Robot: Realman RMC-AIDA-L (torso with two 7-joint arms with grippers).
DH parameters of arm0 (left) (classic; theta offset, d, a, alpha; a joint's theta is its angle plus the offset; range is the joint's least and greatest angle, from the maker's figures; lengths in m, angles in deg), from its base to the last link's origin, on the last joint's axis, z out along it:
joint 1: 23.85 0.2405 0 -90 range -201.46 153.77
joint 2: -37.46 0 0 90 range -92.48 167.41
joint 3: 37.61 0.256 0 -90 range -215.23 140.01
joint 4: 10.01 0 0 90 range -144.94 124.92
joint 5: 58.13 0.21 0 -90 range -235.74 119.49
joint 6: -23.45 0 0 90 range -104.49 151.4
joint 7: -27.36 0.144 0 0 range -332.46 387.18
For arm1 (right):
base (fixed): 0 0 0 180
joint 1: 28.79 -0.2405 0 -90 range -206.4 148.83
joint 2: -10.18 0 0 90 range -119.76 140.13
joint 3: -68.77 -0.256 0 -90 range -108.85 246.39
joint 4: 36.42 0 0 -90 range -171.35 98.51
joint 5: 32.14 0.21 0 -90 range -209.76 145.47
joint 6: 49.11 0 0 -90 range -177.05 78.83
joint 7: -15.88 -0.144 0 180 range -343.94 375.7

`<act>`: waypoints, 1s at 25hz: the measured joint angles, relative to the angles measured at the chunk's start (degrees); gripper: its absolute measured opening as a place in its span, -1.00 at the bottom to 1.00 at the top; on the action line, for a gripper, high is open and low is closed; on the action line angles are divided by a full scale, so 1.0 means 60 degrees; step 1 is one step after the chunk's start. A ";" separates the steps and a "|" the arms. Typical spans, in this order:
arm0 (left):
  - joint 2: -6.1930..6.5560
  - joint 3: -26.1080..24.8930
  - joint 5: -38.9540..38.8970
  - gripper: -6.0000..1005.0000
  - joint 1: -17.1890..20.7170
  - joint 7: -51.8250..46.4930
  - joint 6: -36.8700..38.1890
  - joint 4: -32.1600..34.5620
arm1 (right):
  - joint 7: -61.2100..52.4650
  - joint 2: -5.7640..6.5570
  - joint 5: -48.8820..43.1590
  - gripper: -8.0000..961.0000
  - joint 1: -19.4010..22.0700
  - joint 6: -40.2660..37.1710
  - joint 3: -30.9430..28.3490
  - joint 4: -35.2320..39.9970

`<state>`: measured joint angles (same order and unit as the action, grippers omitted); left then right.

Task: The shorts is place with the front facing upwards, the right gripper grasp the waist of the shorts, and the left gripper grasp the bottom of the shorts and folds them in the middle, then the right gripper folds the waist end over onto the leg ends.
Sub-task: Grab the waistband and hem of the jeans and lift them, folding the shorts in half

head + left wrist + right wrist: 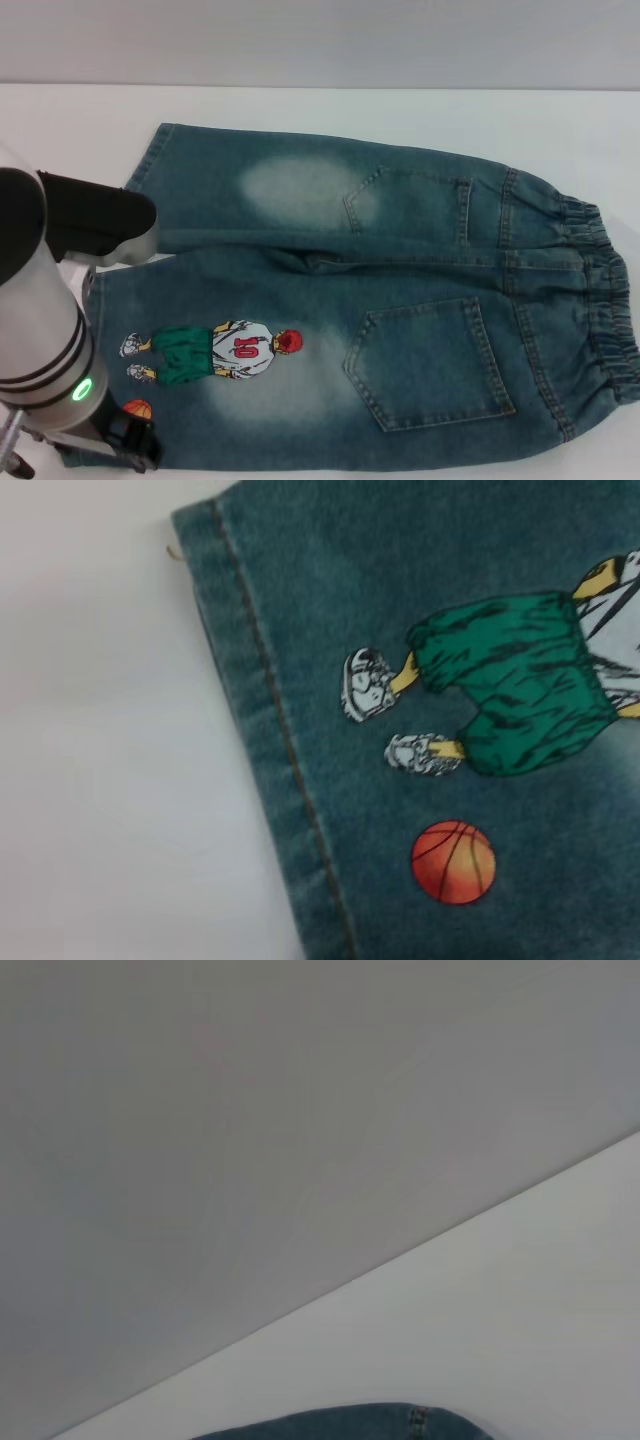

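The shorts [380, 310] lie spread flat on the white tabletop [300, 110], waist [600, 300] to the robot's right and leg hems [145, 170] to its left, so each end sits near the arm meant to take it. The left claw [135, 440] hangs low over the near leg's hem, by the orange ball [453, 862], likely lining up its grasp. I cannot tell how far it is open. The right claw is out of sight.
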<state>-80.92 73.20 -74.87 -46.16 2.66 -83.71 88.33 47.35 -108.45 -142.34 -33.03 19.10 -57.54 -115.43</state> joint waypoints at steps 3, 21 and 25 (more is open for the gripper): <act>-0.0001 0.0067 0.0051 0.55 -0.0085 -0.0020 0.0001 -0.0227 | 0.0000 0.0008 -0.0002 0.57 -0.0019 0.0007 0.0002 0.0000; -0.0001 0.0077 0.0015 0.49 -0.0165 -0.0031 0.0173 -0.0542 | -0.0001 0.0012 -0.0006 0.57 -0.0026 0.0021 0.0002 -0.0013; -0.0001 0.0083 0.0048 0.47 -0.0182 -0.0040 0.0155 -0.0545 | -0.0001 0.0011 -0.0006 0.57 -0.0026 0.0038 0.0002 -0.0026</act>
<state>-80.92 73.70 -74.58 -47.25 2.42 -82.79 85.06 47.34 -108.38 -142.38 -33.18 19.32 -57.53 -115.59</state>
